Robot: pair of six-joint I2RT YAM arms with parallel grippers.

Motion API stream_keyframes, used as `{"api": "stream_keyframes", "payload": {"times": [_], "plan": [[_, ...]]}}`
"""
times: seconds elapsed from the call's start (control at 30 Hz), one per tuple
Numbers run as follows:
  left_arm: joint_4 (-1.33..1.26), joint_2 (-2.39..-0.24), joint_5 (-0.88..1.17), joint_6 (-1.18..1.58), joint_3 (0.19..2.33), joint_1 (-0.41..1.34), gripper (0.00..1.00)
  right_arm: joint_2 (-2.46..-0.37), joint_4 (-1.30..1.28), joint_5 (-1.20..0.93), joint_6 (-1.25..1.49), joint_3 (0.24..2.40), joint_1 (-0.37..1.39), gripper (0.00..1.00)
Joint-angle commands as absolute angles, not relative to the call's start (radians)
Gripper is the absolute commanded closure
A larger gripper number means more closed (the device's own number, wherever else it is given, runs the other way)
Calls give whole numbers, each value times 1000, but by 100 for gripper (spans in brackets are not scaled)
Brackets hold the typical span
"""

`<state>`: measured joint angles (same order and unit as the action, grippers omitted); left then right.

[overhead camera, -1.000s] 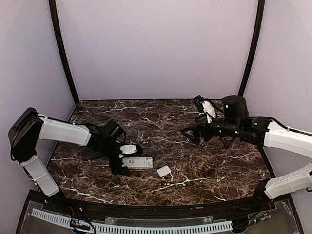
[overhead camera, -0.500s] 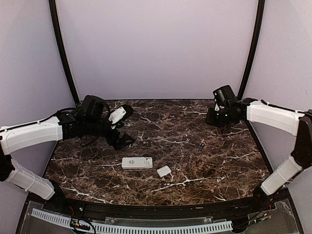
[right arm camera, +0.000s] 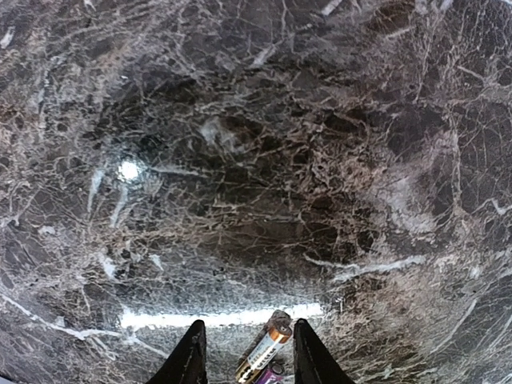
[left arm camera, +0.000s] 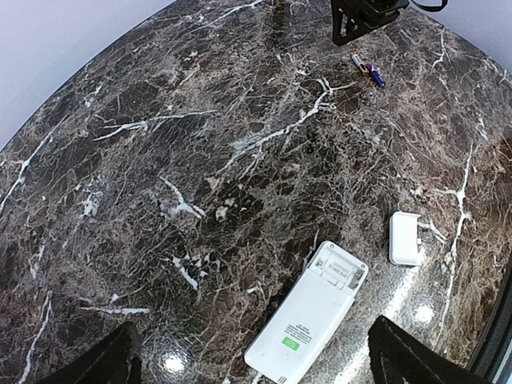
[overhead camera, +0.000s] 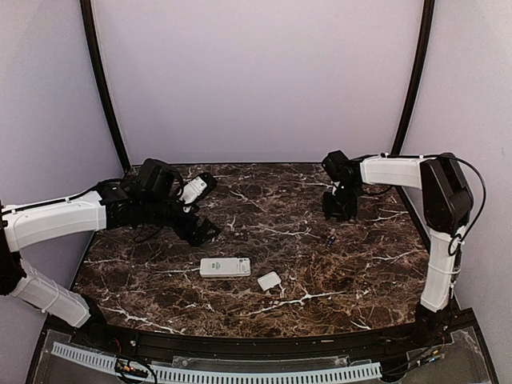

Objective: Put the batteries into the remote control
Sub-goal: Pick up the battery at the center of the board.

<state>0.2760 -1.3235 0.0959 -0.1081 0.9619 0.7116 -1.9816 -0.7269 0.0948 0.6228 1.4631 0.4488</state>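
The dark marble tabletop carries everything. The left arm reaches over its left rear part. The right arm folds back on itself over the right rear part.

The left tool hangs above the tabletop, released and spread wide. In the left wrist view its two fingers sit at the bottom corners with nothing between them. The right tool is half-closed, with a clear gap between its fingers, and it grips nothing.

The remote lies flat near the front middle of the tabletop, below and in front of the left tool. Its back is up, with a small green sticker at one end and what looks like an open bay at the other. The white cover lies just beside the remote on the right, apart from it.

The batteries lie together on the marble right of centre, well apart from the remote and just in front of the right tool. In the right wrist view they show between the fingertips, one with a copper end and one purplish, resting on the tabletop and not clamped.
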Motion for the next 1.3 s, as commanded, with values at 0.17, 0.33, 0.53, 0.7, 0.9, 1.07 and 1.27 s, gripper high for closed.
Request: {"api": "stream_keyframes", "payload": {"times": [0.17, 0.33, 0.53, 0.7, 0.9, 1.07, 1.27], "plan": [[331, -1340, 146, -97, 998, 714, 2, -2044, -788, 82, 615, 1474, 449, 66], [341, -1347, 155, -98, 1006, 715, 2, -2047, -768, 55, 618, 1450, 449, 67], [345, -1346, 143, -103, 1006, 714, 2, -2056, -763, 41, 626, 1434, 463, 72], [350, -1349, 143, -106, 1011, 715, 2, -2055, -748, 31, 627, 1417, 471, 78], [354, -1342, 129, -114, 1011, 715, 2, -2073, -745, 26, 630, 1424, 483, 86], [357, -1342, 126, -116, 1012, 715, 2, -2075, -734, 13, 632, 1430, 489, 95], [357, -1339, 124, -118, 1012, 715, 2, -2075, -723, 5, 628, 1434, 498, 100]]}}
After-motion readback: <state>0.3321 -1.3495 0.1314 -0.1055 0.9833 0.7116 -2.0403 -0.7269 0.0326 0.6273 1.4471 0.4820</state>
